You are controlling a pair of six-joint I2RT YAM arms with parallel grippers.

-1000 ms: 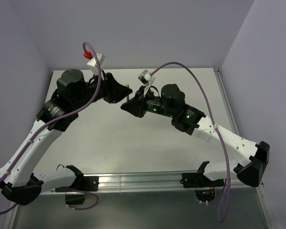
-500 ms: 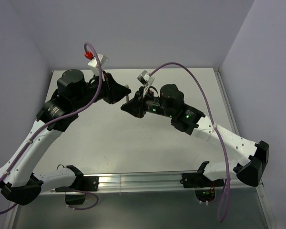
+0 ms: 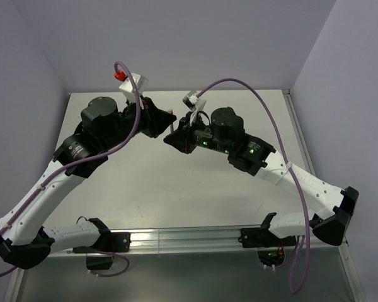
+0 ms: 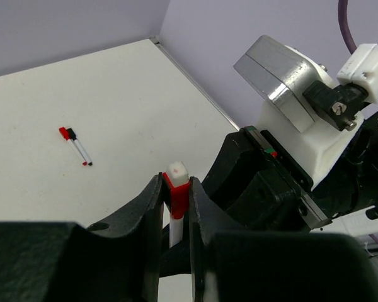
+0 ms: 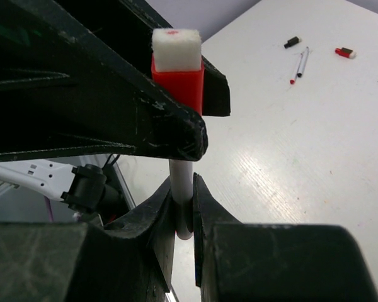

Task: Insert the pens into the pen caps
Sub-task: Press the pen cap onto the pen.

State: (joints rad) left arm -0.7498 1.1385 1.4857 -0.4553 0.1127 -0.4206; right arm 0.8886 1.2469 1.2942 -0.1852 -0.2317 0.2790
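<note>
My left gripper (image 4: 176, 184) is shut on a red pen cap (image 4: 177, 192) with a white end. My right gripper (image 5: 183, 189) is shut on a white pen barrel (image 5: 181, 179). The barrel runs up into that red cap (image 5: 178, 82), so pen and cap are joined between the two grippers. In the top view the left gripper (image 3: 166, 119) and right gripper (image 3: 174, 136) meet tip to tip above the middle of the table. Two thin pens (image 4: 79, 148) with red and black ends lie side by side on the table. Two thin pens (image 5: 301, 63) also show in the right wrist view.
A loose black cap (image 5: 292, 42) and a red cap (image 5: 344, 53) lie near the pens in the right wrist view. Purple cables (image 3: 264, 119) arch over both arms. Walls (image 3: 176, 38) close the white table (image 3: 176, 189) at the back and both sides.
The left gripper has barely moved. The right arm has barely moved.
</note>
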